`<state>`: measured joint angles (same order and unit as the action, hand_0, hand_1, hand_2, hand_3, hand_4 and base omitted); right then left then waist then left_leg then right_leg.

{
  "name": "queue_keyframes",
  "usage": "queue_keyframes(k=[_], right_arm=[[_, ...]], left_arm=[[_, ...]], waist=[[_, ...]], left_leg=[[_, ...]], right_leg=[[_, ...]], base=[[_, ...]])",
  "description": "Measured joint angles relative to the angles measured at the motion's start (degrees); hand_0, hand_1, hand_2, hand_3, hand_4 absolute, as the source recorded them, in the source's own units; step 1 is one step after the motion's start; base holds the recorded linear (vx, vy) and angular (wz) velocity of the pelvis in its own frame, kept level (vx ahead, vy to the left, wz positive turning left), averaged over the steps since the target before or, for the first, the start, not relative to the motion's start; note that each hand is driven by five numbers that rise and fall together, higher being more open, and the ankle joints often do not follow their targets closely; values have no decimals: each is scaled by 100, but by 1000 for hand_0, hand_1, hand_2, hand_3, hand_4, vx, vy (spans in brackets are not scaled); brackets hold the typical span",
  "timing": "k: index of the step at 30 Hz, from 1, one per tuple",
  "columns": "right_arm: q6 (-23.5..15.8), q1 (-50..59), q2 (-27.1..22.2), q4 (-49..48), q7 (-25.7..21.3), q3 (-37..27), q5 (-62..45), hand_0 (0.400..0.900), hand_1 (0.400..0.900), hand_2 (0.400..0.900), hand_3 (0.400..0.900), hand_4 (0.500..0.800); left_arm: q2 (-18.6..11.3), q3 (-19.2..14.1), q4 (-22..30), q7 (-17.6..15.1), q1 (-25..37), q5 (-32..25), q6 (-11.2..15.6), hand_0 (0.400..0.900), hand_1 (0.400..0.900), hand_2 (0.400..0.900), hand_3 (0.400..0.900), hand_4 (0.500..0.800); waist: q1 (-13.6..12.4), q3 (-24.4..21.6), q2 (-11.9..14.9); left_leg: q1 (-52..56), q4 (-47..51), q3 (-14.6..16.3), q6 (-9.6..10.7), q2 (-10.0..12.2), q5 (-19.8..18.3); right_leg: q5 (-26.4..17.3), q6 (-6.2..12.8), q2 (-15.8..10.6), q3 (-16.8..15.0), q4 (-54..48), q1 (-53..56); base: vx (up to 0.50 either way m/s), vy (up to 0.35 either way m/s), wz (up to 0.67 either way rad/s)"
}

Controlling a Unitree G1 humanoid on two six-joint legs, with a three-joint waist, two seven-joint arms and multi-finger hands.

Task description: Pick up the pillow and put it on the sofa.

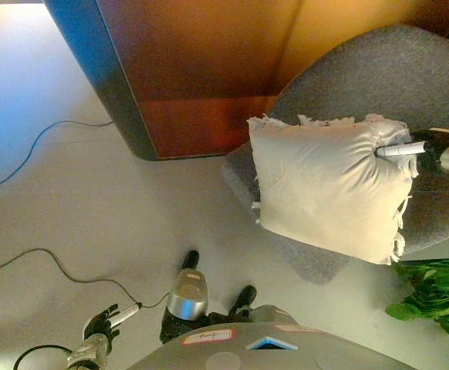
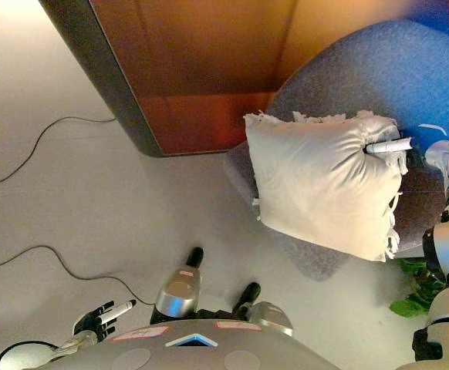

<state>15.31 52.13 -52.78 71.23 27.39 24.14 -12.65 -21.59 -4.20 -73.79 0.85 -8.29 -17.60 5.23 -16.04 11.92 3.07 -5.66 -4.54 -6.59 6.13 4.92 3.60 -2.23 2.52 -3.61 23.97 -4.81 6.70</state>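
Observation:
A cream pillow with a fringed edge lies tilted on the grey sofa, its lower edge hanging over the seat's front. My right hand is at the pillow's upper right edge. A white-tipped finger digs into the cloth, which creases around it, and the hand pinches the pillow there. My left hand hangs low at the lower left above the floor, fingers relaxed and empty.
A reddish-brown wooden cabinet with a dark edge stands left of the sofa. A green leafy plant sits at the lower right, under the sofa's front. A thin cable runs across the pale floor on the left.

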Motion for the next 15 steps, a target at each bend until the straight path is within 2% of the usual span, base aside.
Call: queue_keyframes(k=[3,10,15], right_arm=[[109,174,-8,171,-64,-212,4,900,900,900,900,800],[167,497,-240,304,-107,-212,229,900,900,900,900,800],[224,507,-268,311,-335,-212,412,900,900,900,900,800]], left_arm=[[-11,0,4,-16,-3,-3,-1,900,900,900,900,800],[-16,85,76,-1,73,-9,47,900,900,900,900,800],[-17,104,186,51,110,-25,47,900,900,900,900,800]], waist=[[0,40,-30],[-3,130,-17],[15,219,-4]], left_leg=[[4,-2,-11,0,-8,0],[121,-1,-1,4,0,-4],[204,-1,95,7,30,-7]], right_leg=[[-1,-2,-3,12,1,9],[5,-13,-3,-1,0,110],[7,-19,-3,-119,30,124]], base=[[60,-28,-3],[24,-7,-9],[-9,-3,-12]])
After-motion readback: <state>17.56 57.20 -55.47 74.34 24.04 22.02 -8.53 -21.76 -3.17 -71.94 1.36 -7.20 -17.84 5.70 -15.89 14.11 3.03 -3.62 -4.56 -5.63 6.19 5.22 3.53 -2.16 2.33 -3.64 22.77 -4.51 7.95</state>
